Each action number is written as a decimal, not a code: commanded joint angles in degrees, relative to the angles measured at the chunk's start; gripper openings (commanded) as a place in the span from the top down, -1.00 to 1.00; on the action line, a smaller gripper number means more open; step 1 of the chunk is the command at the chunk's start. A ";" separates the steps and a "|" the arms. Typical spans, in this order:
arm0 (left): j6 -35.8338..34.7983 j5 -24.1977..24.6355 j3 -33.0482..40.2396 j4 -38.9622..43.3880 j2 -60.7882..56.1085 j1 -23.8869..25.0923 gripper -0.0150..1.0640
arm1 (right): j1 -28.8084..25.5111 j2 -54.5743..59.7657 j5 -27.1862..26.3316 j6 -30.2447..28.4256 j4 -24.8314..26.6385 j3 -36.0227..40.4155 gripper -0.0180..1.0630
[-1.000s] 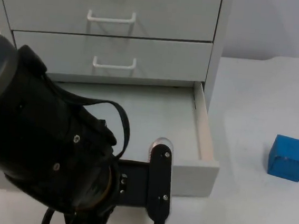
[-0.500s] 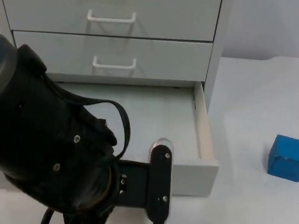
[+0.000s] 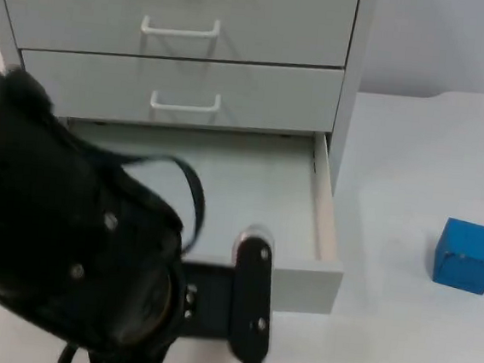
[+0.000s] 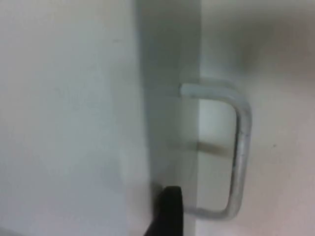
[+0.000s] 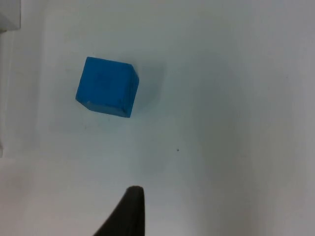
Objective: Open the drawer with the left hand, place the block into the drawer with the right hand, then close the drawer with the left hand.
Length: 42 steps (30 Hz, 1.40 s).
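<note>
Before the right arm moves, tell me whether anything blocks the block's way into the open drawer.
Nothing visible does. The blue block sits alone on the white table, with bare surface between it and the open bottom drawer. The left end effector is at the drawer's front, not across the opening.

The scene is viewed by the top camera from above and forward, with the drawer cabinet (image 3: 178, 47) at 12 o'clock, its open bottom drawer (image 3: 321, 208) near the centre and the blue block (image 3: 467, 256) at 3 o'clock. The drawer's front and handle (image 4: 238, 147) are seen very close by the left wrist camera. The table (image 5: 231, 98) is looked down upon from higher by the right wrist camera, the block being shared with the top view.
</note>
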 commanded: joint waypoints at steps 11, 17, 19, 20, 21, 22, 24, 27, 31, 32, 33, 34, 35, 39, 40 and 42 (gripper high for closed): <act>3.93 4.21 -0.16 -12.28 -20.43 -0.22 -0.48 | -0.31 -0.06 -0.59 -0.04 0.23 -0.32 -0.98; 2.60 5.36 -0.16 -15.76 -30.32 -0.22 -0.48 | -0.31 -0.06 -0.59 -0.04 0.23 -0.32 -0.98; 1.48 6.70 -0.16 -15.83 -33.25 -0.22 -0.48 | -0.31 -0.06 -0.59 -0.04 0.23 -0.32 -0.98; 1.48 6.70 -0.16 -15.83 -33.25 -0.22 -0.48 | -0.31 -0.06 -0.59 -0.04 0.23 -0.32 -0.98; 1.34 8.61 -0.16 -15.72 -35.20 -0.22 -0.48 | -0.31 -0.06 -0.48 -0.04 0.33 -0.32 -0.98; 1.34 10.06 -0.16 -15.57 -36.10 -0.22 -0.48 | -0.31 -0.06 -0.36 -0.04 0.27 -0.32 -0.98; 0.29 14.09 -0.16 -14.15 -37.42 0.23 -0.48 | -0.31 -0.06 -0.14 -0.04 0.27 -0.32 -0.98; -1.96 16.07 -0.16 -14.26 -38.34 3.10 -0.48 | -0.31 -0.06 0.26 -0.04 0.27 -0.32 -0.98; -4.27 13.71 -0.16 -19.21 -39.05 14.18 -0.48 | -0.31 -0.06 0.85 -0.04 0.27 -0.32 -0.98; -4.27 13.71 -0.16 -19.21 -39.05 14.18 -0.48 | -0.31 -0.06 0.85 -0.04 0.27 -0.32 -0.98; -3.37 11.53 -0.16 -22.12 -39.43 16.93 -0.48 | -0.31 -0.06 0.85 -0.04 0.27 -0.32 -0.98; -1.61 9.21 -0.16 -25.15 -39.56 20.27 -0.48 | -0.31 -0.06 0.84 -0.04 0.38 -0.32 -0.98; 1.91 7.34 -0.16 -29.46 -39.70 23.54 -0.48 | -0.31 -0.06 0.84 -0.04 0.38 -0.32 -0.98; 14.79 3.36 -0.16 -44.34 -40.05 32.56 -0.48 | -0.31 -0.06 0.72 -0.04 0.99 -0.32 -0.98; 19.37 2.89 -0.16 -49.79 -40.17 35.59 -0.48 | -0.31 -0.06 0.72 -0.14 1.15 -0.32 -0.98; 23.41 2.89 -0.16 -55.37 -40.38 38.08 -0.48 | -0.31 -0.06 0.72 -0.14 1.15 -0.32 -0.98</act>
